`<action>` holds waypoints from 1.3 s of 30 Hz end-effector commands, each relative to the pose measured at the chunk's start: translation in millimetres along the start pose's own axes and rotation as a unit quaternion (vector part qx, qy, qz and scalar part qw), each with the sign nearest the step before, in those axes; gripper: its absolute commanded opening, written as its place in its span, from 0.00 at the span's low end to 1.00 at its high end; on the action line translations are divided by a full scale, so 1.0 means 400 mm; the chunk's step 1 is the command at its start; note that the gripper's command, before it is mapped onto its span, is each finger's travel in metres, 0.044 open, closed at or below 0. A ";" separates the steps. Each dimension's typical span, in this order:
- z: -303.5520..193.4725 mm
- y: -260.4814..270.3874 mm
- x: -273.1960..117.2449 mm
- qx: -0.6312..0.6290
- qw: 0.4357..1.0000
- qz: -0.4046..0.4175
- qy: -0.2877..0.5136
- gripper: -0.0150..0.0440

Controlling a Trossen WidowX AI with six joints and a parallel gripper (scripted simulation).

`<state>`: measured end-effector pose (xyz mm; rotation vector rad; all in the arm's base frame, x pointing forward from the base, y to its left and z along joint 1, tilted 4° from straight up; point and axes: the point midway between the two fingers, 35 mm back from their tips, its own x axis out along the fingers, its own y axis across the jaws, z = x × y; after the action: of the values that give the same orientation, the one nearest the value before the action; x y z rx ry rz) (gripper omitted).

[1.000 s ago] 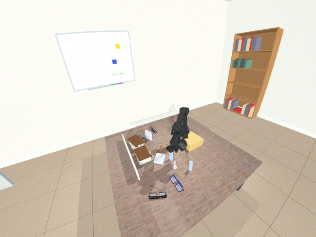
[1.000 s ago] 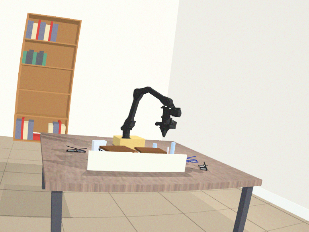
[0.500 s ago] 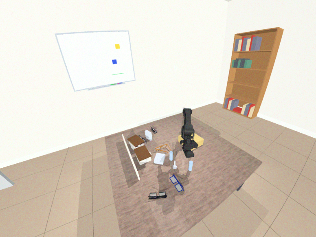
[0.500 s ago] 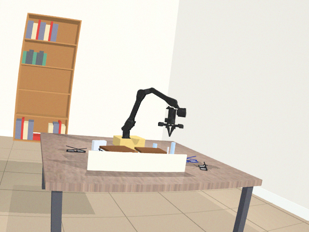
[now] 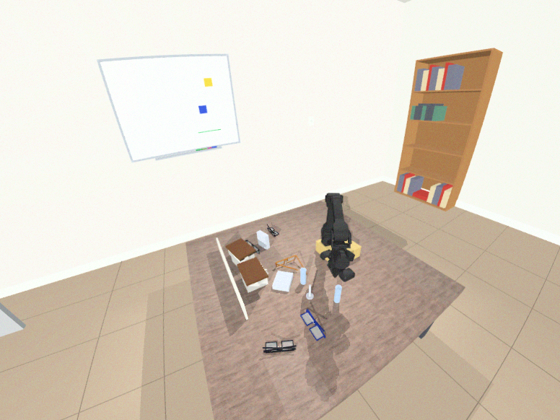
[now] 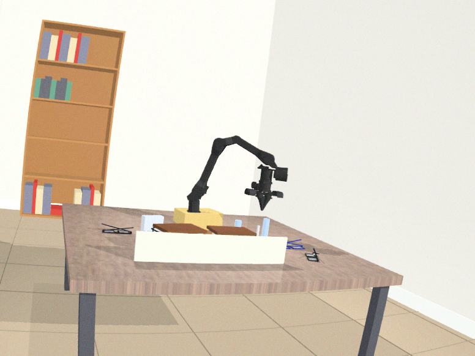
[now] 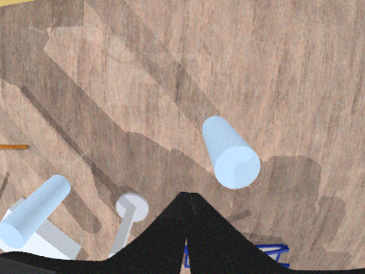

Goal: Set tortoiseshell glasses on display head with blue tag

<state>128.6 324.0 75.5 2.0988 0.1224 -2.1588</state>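
Note:
My gripper (image 5: 334, 273) (image 6: 262, 209) (image 7: 187, 200) is shut and empty, fingertips together, high above the table near the pale blue cylinders. The orange-brown tortoiseshell glasses (image 5: 287, 258) lie on the table with temples spread; one temple tip (image 7: 14, 146) shows at the left edge of the wrist view. They are hidden behind the white board in the exterior view. Two display heads with brown tops stand side by side: a farther one (image 5: 240, 249) (image 6: 180, 228) with dark glasses at its face, and a nearer one (image 5: 252, 270) (image 6: 231, 230) with bare front. I cannot make out the blue tag.
A white board (image 5: 231, 276) (image 6: 210, 248) stands behind the heads. Two blue cylinders (image 5: 302, 276) (image 5: 338, 294) (image 7: 237, 167) (image 7: 35, 210), a thin post stand (image 5: 309, 296) (image 7: 132, 208) and a low white box (image 5: 282, 281) stand nearby. Blue glasses (image 5: 312, 320) and black glasses (image 5: 279, 348) lie beyond.

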 end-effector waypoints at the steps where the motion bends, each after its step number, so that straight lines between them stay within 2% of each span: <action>1: 0.002 -0.002 0.017 -0.005 1.000 0.001 -0.003 0.25; 39: 0.004 -0.001 0.149 -0.005 1.000 0.001 -0.003 0.25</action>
<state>126.7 322.2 18.9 2.0961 0.1281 -2.1561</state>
